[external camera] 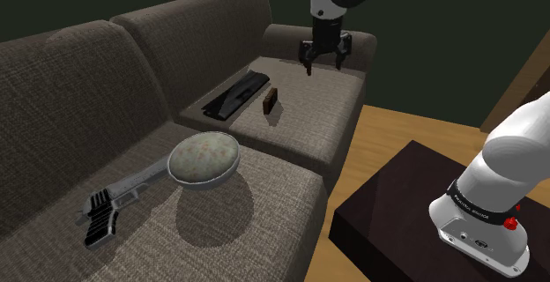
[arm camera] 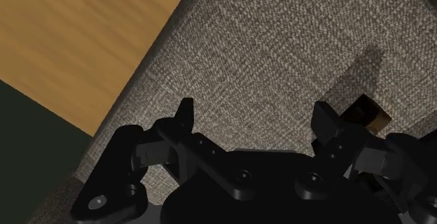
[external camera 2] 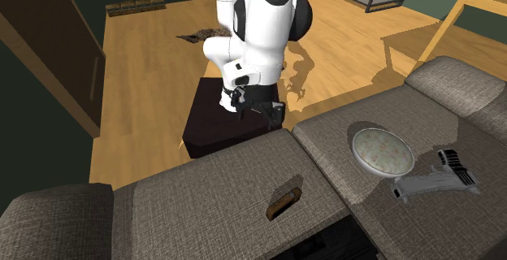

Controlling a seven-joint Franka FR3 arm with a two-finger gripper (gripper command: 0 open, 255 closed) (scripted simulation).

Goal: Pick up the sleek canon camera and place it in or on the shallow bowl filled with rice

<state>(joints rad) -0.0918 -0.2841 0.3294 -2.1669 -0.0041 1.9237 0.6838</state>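
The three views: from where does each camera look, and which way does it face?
Shoulder view: beside the stand, looking down over the sofa; the arm and the open claw show.
Second exterior view: across the sofa from the robot, facing it over the seats; the arm shows.
Wrist view: on the hand, looking down at a seat and wood floor; both black fingers show.
Shared: all three show the small camera; the first two also share the bowl.

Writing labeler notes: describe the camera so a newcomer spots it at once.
Find the grey-brown sofa; in the shoulder view, look at its farther seat cushion, beyond the round bowl. The camera is the small dark brownish block there, short and boxy beside a long flat black object.
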